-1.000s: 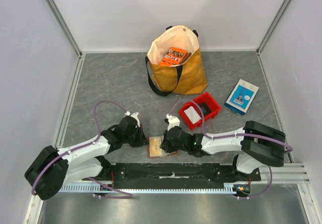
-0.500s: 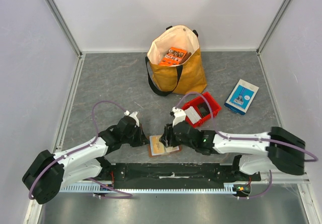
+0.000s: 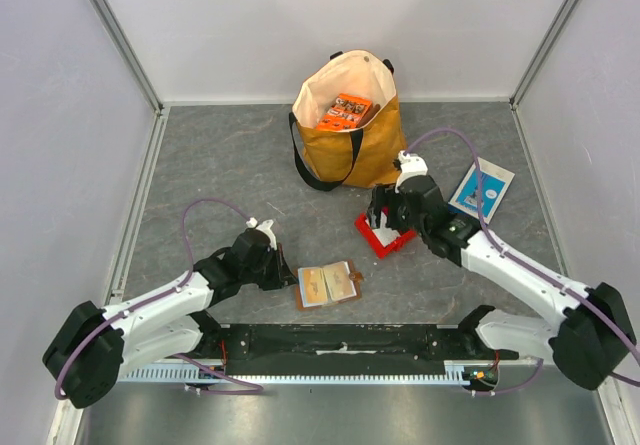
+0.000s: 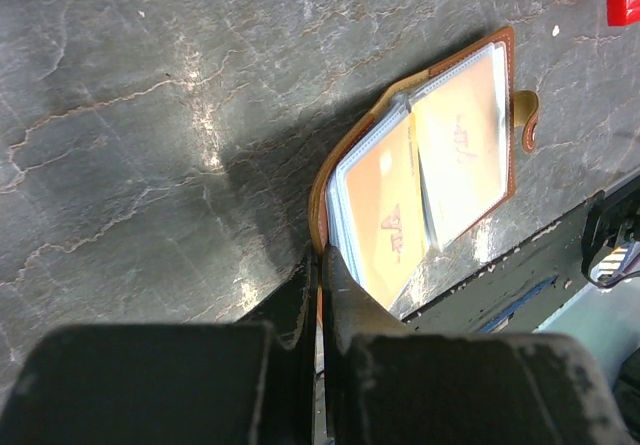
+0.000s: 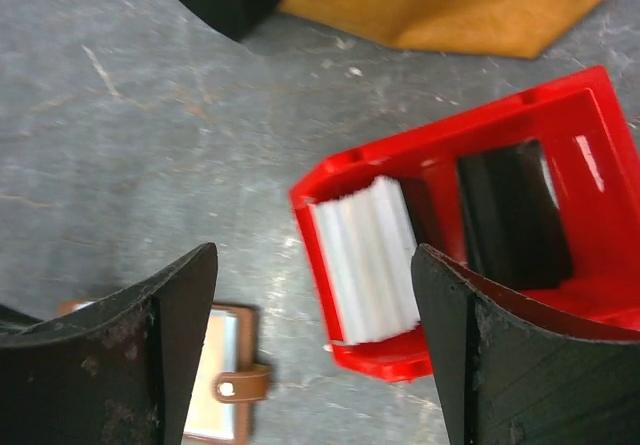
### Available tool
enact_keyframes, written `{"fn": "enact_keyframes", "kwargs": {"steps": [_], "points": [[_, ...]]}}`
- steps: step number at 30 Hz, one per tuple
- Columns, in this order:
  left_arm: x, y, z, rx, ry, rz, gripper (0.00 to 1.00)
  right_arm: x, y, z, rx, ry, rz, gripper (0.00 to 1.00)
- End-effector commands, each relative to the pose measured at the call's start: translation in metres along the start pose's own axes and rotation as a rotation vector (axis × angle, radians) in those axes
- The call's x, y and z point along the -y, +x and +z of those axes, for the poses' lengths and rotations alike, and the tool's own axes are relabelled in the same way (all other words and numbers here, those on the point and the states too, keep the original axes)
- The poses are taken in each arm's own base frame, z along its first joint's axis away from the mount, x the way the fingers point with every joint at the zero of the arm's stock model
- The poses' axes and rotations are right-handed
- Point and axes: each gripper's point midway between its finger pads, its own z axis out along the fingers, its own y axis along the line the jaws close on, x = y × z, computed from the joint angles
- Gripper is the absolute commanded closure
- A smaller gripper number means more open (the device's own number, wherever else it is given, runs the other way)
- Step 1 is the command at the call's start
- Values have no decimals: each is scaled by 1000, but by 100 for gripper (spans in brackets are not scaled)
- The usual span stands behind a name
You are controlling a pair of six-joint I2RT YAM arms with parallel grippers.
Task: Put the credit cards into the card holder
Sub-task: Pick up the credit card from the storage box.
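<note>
Top external: card holder (image 3: 328, 285) lies open on surface (image 3: 220, 165), close to near edge, between arms. Left claw (image 3: 284, 277) sits at its left edge. Left wrist view: claw clenched on edge of holder's cover, clear inner pockets facing up, snap tab on far side. Right claw (image 3: 386, 221) released, jaws spread wide, grasping nothing, hovers over red bin (image 3: 372, 243). Credit cards (image 5: 365, 255) in bin: white stack, dark card beside it. Tote bag (image 3: 350, 135) behind bin. Blue-and-white box (image 3: 480, 191) to bin's right.
</note>
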Motion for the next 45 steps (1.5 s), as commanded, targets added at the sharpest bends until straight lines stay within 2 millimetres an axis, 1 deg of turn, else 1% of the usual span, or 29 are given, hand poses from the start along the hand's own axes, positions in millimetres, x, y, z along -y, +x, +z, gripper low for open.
{"fn": "enact_keyframes", "kwargs": {"steps": [1, 2, 7, 10, 14, 17, 21, 23, 27, 31, 38, 42, 45], "points": [[15, -12, -3, 28, 42, 35, 98, 20, 12, 14, -118, -61, -104, 14], [15, -11, -3, 26, 41, 37, 98, 26, 13, 19, -133, -77, -92, 14], [15, -11, -2, 17, 39, 46, 98, 45, 26, 38, -206, -118, -50, 12], [15, -11, -1, 17, 41, 46, 98, 49, 32, 49, -239, -144, -5, 11], [16, -11, 1, 9, 41, 48, 98, 43, 44, 56, -281, -196, 13, 11], [15, -11, 1, 9, 37, 49, 98, 43, 52, 59, -311, -204, 16, 11], [16, -11, 2, 7, 37, 48, 98, 40, 58, 59, -337, -225, 15, 14], [16, -12, 2, 5, 38, 48, 98, 39, 57, 59, -335, -230, 19, 15], [16, -12, 2, 8, 38, 46, 98, 38, 48, 56, -307, -224, 19, 18], [16, -12, 2, 9, 37, 46, 98, 37, 39, 53, -285, -225, 17, 23], [16, -11, 4, 2, 40, 46, 98, 36, 40, 51, -292, -225, 19, 30], [16, -11, 4, 0, 40, 48, 98, 39, 39, 51, -288, -208, 17, 36], [17, -11, 4, 0, 42, 49, 98, 41, 37, 50, -282, -196, 14, 43]]}}
